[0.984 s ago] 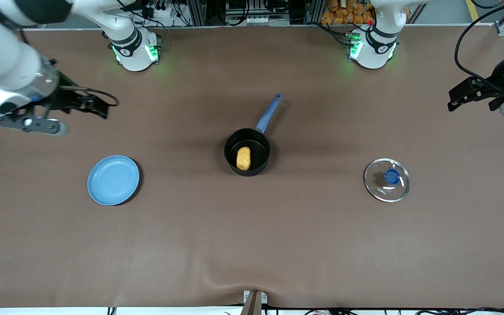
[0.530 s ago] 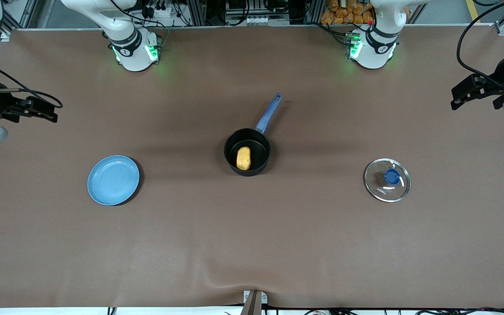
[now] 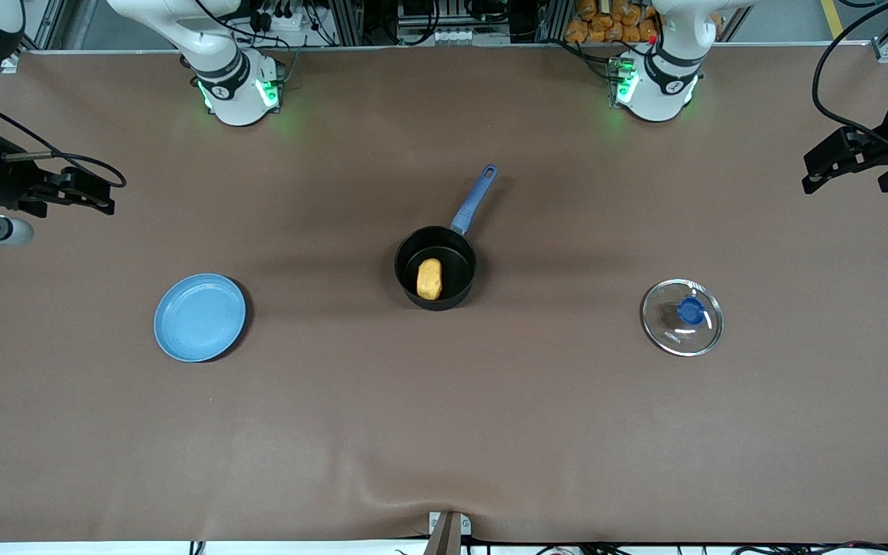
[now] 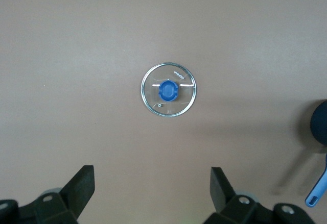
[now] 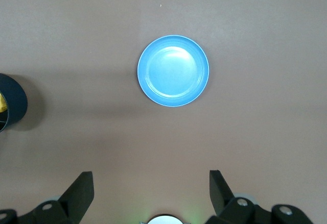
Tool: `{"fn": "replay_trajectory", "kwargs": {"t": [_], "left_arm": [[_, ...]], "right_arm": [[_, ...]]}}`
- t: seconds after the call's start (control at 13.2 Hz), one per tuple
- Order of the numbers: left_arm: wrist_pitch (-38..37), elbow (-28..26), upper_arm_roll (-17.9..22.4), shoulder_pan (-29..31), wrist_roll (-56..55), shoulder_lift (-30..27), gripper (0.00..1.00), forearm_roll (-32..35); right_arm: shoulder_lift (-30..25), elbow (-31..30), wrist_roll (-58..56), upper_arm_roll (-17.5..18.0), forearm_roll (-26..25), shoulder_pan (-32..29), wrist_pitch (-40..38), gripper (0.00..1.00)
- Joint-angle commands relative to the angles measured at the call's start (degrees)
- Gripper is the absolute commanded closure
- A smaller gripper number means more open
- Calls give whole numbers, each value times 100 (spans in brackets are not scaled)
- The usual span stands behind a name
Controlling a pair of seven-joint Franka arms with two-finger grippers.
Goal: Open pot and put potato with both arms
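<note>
Front view, pot: you have the pot [image 3: 435, 267] at mid-table with its lid off and its blue handle angled toward the robots' bases.
Front view, potato: the potato [image 3: 429, 278] lies inside the pot, long axis roughly toward the front camera; the task looks done.
Front view, lid: the lid [image 3: 682, 317] rests flat, knob up, toward the left arm's end, well apart from the pot.
Front view, plate: the plate [image 3: 200, 317] sits empty toward the right arm's end.
Front view, grippers: the left gripper [image 3: 825, 164] and the right gripper [image 3: 93, 196] both hang at the table's ends, waiting.
Left wrist view: your left gripper's fingers [image 4: 82, 184] are spread wide, empty, with the lid below; tiny lettering on the glass is unreadable.
Right wrist view: your right gripper's fingers [image 5: 80, 189] are spread wide, empty, with the plate below.
Nearer arm: both arms stand about equally far from the pot.
</note>
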Motion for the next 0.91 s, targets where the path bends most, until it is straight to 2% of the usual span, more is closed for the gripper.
{"fn": "replay_trajectory", "kwargs": {"t": [0.0,0.38,0.83], "left_arm": [[-71,180,-50,7,-34,96,0,119],[-71,189,-50,-37,-42,96,0,92],[-71,171,-50,-2,-34,96,0,66]], "right_arm": [[-19,80,-36,4,-13,-25,0,0],[-581,-718,-54,-5,-4,-60,474,0],[-538,-658,-19,4,-4,-16,466,0]]}}
